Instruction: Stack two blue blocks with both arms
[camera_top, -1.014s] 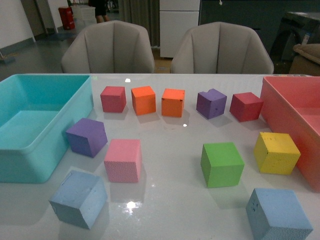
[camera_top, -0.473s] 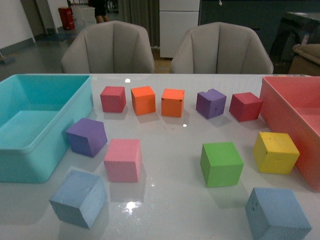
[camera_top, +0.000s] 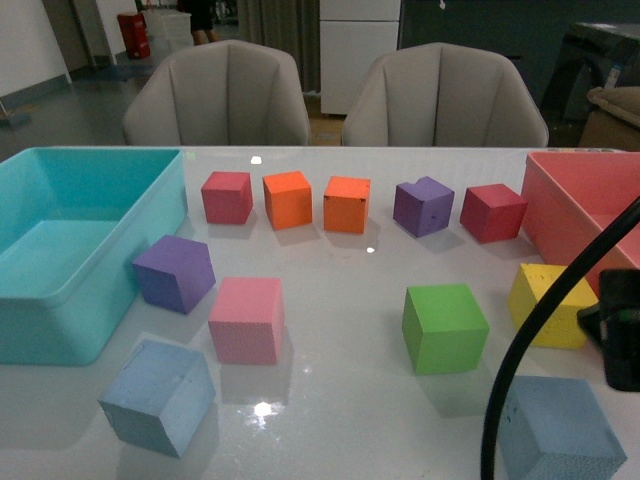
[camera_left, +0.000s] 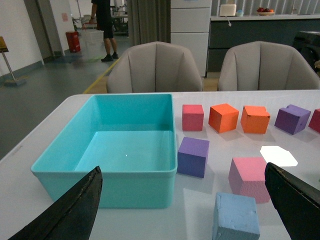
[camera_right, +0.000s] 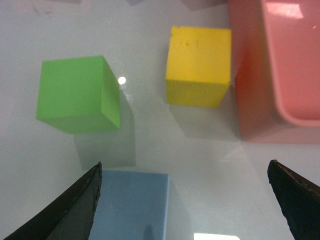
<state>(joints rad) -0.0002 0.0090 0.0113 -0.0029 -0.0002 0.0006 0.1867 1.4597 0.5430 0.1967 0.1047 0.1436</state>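
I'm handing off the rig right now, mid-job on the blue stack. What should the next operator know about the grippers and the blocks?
The left gripper is open and empty; the left blue block lies ahead of it, untouched.
The right gripper is open and empty, hovering close to the right blue block.
Both blocks sit on the table near its front edge, far apart: one in front of the pink cube, the other in front of the yellow cube.
Done: nothing grasped, nothing stacked.
Left: grasp a blue block and set it on the other.
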